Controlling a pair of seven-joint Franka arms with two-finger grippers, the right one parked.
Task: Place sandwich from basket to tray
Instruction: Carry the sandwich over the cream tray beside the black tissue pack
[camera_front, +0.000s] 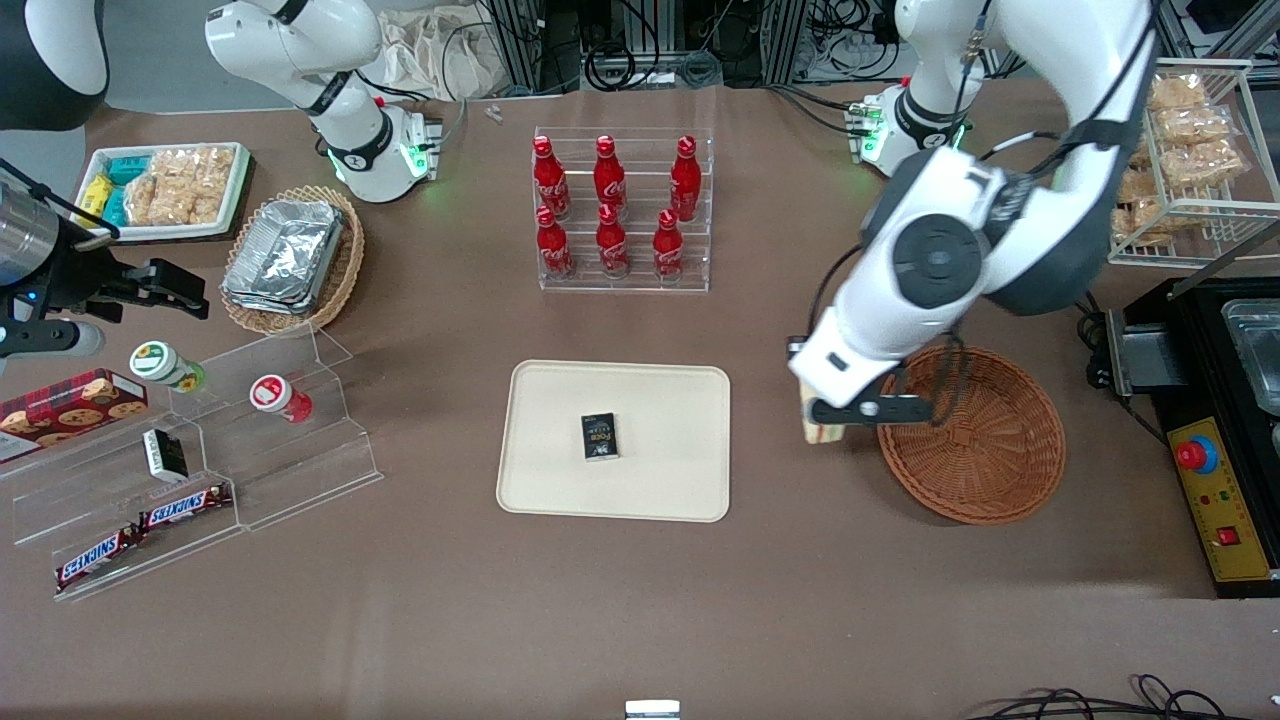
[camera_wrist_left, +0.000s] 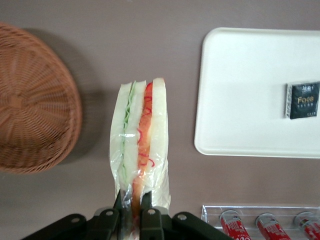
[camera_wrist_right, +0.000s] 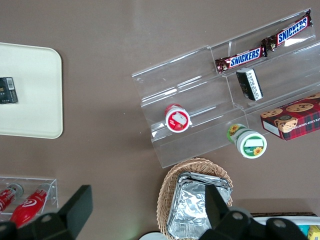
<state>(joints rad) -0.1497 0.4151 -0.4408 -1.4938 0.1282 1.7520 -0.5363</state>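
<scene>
My left gripper (camera_front: 830, 418) is shut on the sandwich (camera_wrist_left: 140, 142), a clear-wrapped wedge of pale bread with green and red-orange filling. It holds the sandwich above the bare table between the reddish-brown wicker basket (camera_front: 975, 435) and the cream tray (camera_front: 650, 400). In the front view only a sliver of the sandwich (camera_front: 815, 430) shows under the arm, beside the basket's rim. In the left wrist view the gripper (camera_wrist_left: 132, 202) pinches the wrapped end, with the basket (camera_wrist_left: 32, 100) and the tray (camera_wrist_left: 245, 90) to either side. The basket looks empty.
A small black packet (camera_front: 600, 436) lies on the tray. A clear rack of red bottles (camera_front: 622, 210) stands farther from the front camera than the tray. A black appliance (camera_front: 1215, 420) stands at the working arm's end. A foil-tray basket (camera_front: 290, 258) and an acrylic snack stand (camera_front: 200, 450) lie toward the parked arm's end.
</scene>
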